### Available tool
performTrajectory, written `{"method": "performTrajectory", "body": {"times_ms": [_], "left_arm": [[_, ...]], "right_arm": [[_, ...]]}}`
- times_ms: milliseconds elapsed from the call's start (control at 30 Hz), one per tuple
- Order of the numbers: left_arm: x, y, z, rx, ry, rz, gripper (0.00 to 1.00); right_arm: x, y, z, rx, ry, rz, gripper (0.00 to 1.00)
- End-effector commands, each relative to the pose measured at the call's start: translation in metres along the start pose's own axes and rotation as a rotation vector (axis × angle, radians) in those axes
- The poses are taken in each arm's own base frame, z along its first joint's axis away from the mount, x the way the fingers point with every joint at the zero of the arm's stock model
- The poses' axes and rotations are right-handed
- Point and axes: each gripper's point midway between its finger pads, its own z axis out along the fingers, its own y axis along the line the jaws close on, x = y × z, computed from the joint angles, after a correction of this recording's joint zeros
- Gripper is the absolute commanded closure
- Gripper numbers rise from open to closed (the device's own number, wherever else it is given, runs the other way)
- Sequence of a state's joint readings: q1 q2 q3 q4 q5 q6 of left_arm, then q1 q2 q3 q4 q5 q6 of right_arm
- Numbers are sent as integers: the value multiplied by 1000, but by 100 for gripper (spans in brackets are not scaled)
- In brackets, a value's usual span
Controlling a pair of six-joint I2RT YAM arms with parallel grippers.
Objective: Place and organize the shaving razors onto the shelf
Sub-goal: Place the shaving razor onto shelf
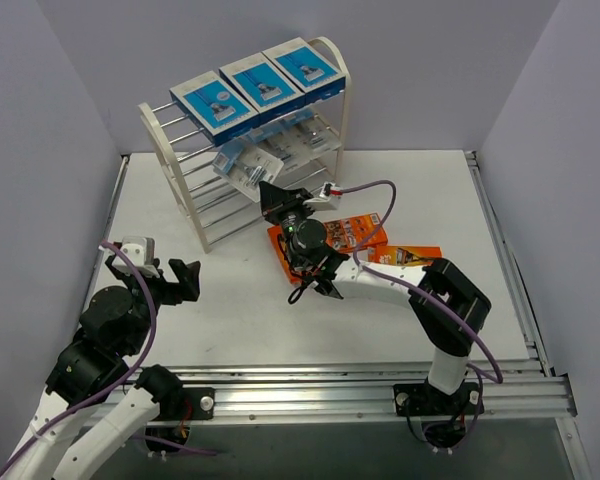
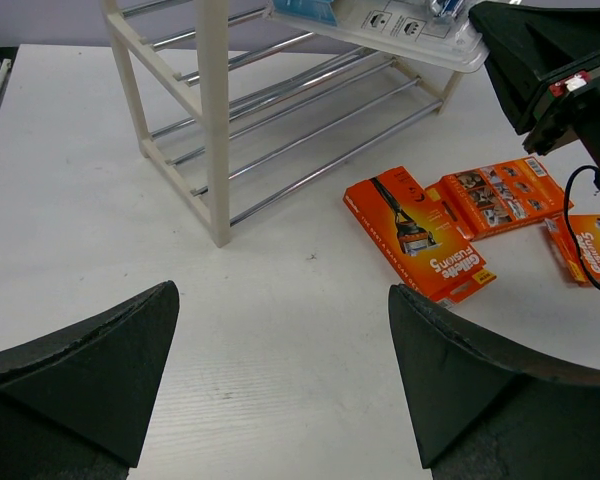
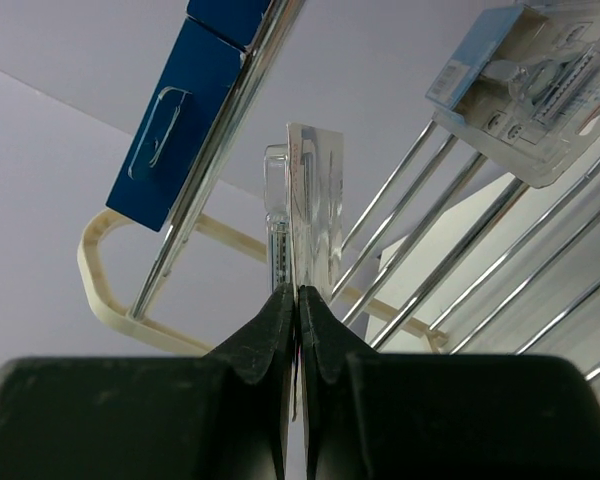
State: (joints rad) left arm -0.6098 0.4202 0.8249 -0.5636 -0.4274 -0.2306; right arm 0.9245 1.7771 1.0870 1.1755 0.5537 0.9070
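The white shelf stands at the back left, with three blue boxes on its top tier. My right gripper is shut on a clear blister pack at the shelf's second tier. In the right wrist view the gripper holds that pack edge-on among the chrome rods. Another blister pack lies on the rods beside it, and the blue boxes are above. Three orange packs lie on the table by the right arm. My left gripper is open and empty, over bare table.
In the left wrist view my open gripper faces the shelf's front post and its empty lower rods. The orange packs lie to the right, and the right arm is above them. Grey walls enclose the table.
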Motion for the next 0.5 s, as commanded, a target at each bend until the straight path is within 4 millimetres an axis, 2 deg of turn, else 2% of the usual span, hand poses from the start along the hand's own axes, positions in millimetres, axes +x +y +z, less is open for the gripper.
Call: {"method": "performTrajectory", "body": {"times_ms": [0,67,133,167,200,267,300,467], "left_arm": [[-12,-2,1,4,-50,-14,5],[-13,-2,1,3,-52,-14,5],[-12,-2,1,1,-50,-13,5],[-12,-2,1,1,-50,-13,5],[-11,-2,1,-2,-48,-11,5],[-12,-1,1,-3,-48,-13,5],[-12,-1,1,-4,-48,-13,5],[-12,0,-1,-12,-55,-15,5]], "right_arm": [[-24,41,7,-97,-119,110,100],[-22,48,10,-119,-143,142,100],[-11,41,14,-113,-149,145,100],[-12,48,18,-128,-161,165,100],[-1,40,22,-117,-153,170,100],[1,45,28,-132,-164,203,100],[10,39,30,-124,-158,204,100],[19,34,36,-116,-214,230,100]]}}
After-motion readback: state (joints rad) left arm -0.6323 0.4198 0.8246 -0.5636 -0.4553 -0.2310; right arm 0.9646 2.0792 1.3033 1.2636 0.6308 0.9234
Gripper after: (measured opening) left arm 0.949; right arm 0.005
